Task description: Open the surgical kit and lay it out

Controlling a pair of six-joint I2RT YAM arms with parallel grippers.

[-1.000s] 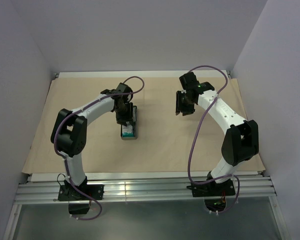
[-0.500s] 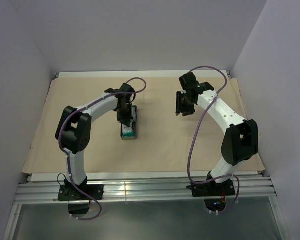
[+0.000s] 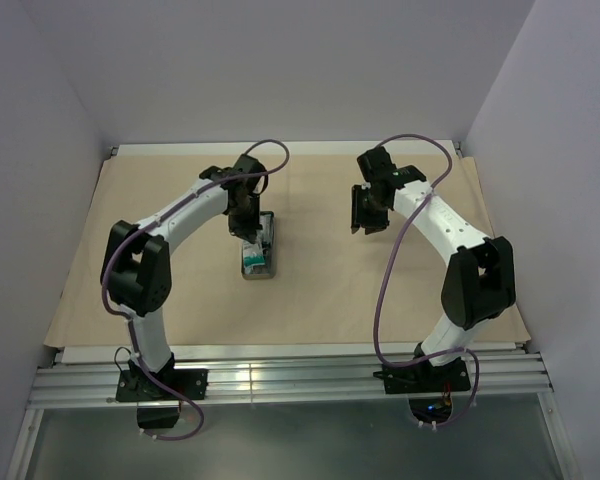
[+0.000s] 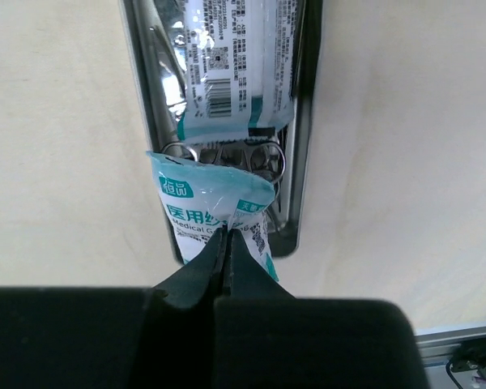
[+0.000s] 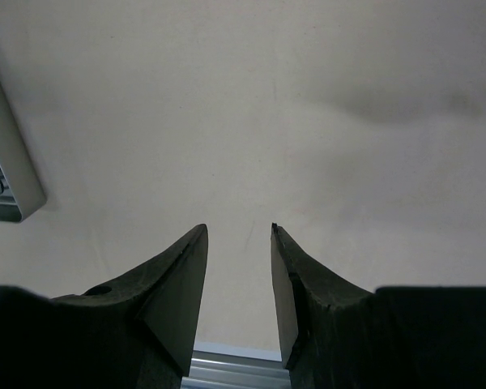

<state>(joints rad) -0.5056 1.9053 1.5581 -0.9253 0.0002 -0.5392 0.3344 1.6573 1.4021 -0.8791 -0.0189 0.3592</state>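
Observation:
The tan wrap (image 3: 330, 285) lies spread flat over the table. On it stands the small grey metal tray (image 3: 246, 272), also seen in the left wrist view (image 4: 305, 121). One teal-white packet (image 4: 235, 57) lies in the tray. Silver ring handles of scissors (image 4: 261, 156) show beneath it. My left gripper (image 4: 227, 235) is shut on the middle of a second teal-white packet (image 4: 198, 203), which is pinched up at the tray's near end. My right gripper (image 5: 239, 231) hangs open over bare wrap (image 5: 324, 113), to the right of the tray (image 5: 8, 178), with nothing between its fingers.
Walls close in the table at the back and on both sides. An aluminium rail (image 3: 280, 375) carrying both arm bases runs along the near edge. The wrap's front edge ends just before it.
My left gripper has closed on the near packet in the tray, and the left arm's elbow has shifted. The right arm has barely moved.

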